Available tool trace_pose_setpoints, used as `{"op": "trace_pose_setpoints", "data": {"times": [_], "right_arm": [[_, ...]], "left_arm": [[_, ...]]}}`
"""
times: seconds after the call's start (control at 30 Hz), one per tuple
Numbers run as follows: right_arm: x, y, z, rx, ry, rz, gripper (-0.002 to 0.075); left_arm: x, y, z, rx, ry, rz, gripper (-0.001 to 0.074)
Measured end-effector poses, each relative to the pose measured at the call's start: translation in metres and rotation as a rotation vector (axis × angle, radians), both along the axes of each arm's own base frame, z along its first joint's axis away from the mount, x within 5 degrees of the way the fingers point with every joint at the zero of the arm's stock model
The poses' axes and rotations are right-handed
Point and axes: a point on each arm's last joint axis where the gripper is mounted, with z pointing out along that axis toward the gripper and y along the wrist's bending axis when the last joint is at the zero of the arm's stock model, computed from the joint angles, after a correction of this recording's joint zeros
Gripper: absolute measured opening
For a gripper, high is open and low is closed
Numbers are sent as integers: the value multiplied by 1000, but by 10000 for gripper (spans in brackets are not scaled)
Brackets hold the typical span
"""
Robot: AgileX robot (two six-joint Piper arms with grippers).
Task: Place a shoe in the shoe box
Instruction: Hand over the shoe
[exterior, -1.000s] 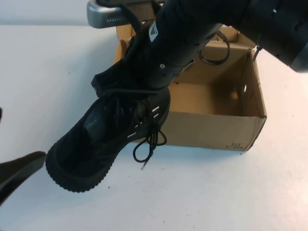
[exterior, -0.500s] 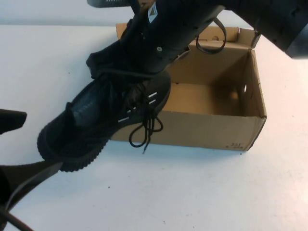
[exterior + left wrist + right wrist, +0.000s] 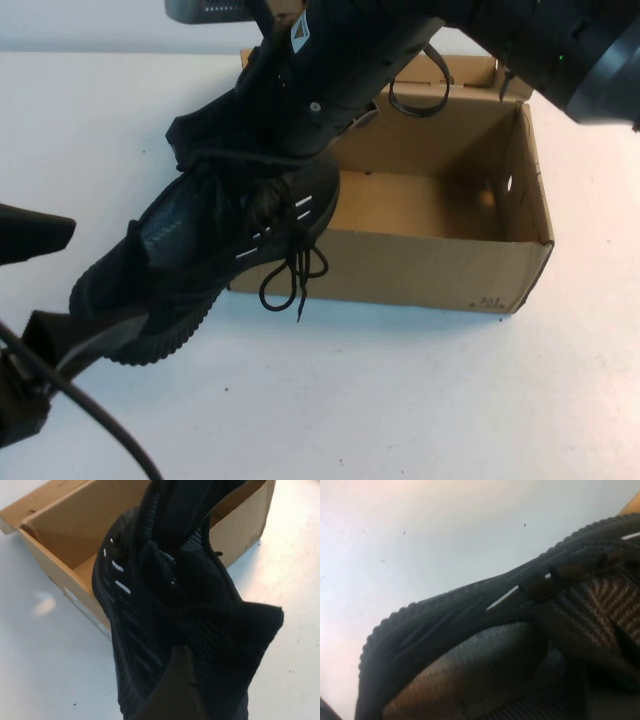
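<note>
High view: black mesh shoe (image 3: pixel 210 250) (ribbed dark sole, loose laces) hangs tilted, heel down, beside the open corrugated shoe box (image 3: pixel 440 275) on the white bench (image 3: pixel 420 400). Right end effector (image 3: pixel 250 150) clamped on its tongue. Left end effector (image 3: pixel 45 285) near the heel, fingers apart.

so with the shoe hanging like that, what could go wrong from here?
1. The shoe hangs from the right claw toe-up, its heel outside the shoe box; it may catch the front wall.
2. The loose laces dangle over that wall and could snag.
3. The left claw sits at the heel; the arms could collide.
</note>
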Motion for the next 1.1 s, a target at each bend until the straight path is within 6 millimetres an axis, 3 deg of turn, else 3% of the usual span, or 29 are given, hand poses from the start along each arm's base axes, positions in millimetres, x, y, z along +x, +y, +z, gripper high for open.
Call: {"op": "trace_pose_setpoints", "data": {"times": [0.3,0.83,0.97,1.1], "right_arm": [[0,0,0,3,2,3,-6],[-3,3,1,32,30,20,-6],[-4,3,1,37,29,39,-6],[-5,4,1,40,28,57,-6]], "left_arm": [[11,-4,-4,0,26,-5,583],[47,-14,-25,14,148,10,563],[50,-14,-26,16,155,11,396],[50,-14,-26,16,153,12,114]]}}
